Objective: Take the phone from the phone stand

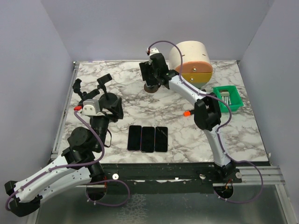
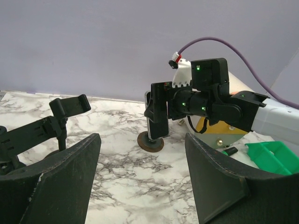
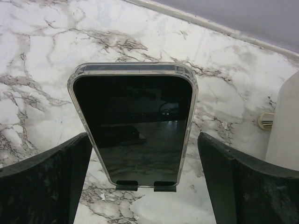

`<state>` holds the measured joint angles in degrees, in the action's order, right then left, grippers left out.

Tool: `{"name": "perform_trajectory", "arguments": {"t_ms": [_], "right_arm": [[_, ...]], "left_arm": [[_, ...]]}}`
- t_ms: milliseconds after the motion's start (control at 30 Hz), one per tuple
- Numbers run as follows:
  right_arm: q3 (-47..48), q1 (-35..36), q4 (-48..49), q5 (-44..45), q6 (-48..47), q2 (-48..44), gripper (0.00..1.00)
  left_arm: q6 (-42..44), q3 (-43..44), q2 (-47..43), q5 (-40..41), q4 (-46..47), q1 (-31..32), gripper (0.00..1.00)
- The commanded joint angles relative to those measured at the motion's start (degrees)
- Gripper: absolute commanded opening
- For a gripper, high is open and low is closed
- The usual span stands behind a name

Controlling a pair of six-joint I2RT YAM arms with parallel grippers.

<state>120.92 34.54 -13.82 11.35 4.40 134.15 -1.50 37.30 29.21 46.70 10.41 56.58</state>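
A black phone in a clear case (image 3: 135, 121) stands upright in a phone stand, resting on two small black lips (image 3: 142, 186). My right gripper (image 3: 144, 140) is open, with one finger on each side of the phone, close to its edges and not pressing on it. In the top view the phone (image 1: 145, 73) and the stand's round brown base (image 1: 151, 87) are at the back centre, with the right gripper (image 1: 150, 74) around them. The left wrist view shows the phone (image 2: 158, 116) and the base (image 2: 150, 141). My left gripper (image 2: 142, 156) is open and empty, at the left (image 1: 113, 105).
Three dark phones (image 1: 147, 138) lie flat side by side at the front centre. Empty black stands (image 1: 104, 80) (image 1: 77, 86) are at the back left. A cream and yellow drum (image 1: 192, 61), a green bin (image 1: 227, 98) and an orange-capped marker (image 1: 187, 113) are at the right.
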Motion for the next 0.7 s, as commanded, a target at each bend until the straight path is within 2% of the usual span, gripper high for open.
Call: {"name": "perform_trajectory", "arguments": {"t_ms": [0, 233, 500, 667], "right_arm": [[2.4, 0.3, -1.9, 1.6, -0.7, 2.3, 1.00], [2.7, 0.3, -2.0, 1.4, -0.6, 2.8, 0.96], [2.8, 0.3, -2.0, 0.8, -0.2, 2.2, 0.79], [2.4, 0.3, -1.0, 0.8, 0.1, 0.9, 0.72]], "left_arm": [[-0.3, 0.3, -0.5, -1.1, -0.7, -0.3, 0.73], [-0.3, 0.2, -0.5, -0.9, -0.7, -0.3, 0.73], [-0.3, 0.2, -0.7, -0.9, -0.7, -0.3, 0.73], [-0.3, 0.2, -0.7, -0.9, -0.7, -0.3, 0.73]]}}
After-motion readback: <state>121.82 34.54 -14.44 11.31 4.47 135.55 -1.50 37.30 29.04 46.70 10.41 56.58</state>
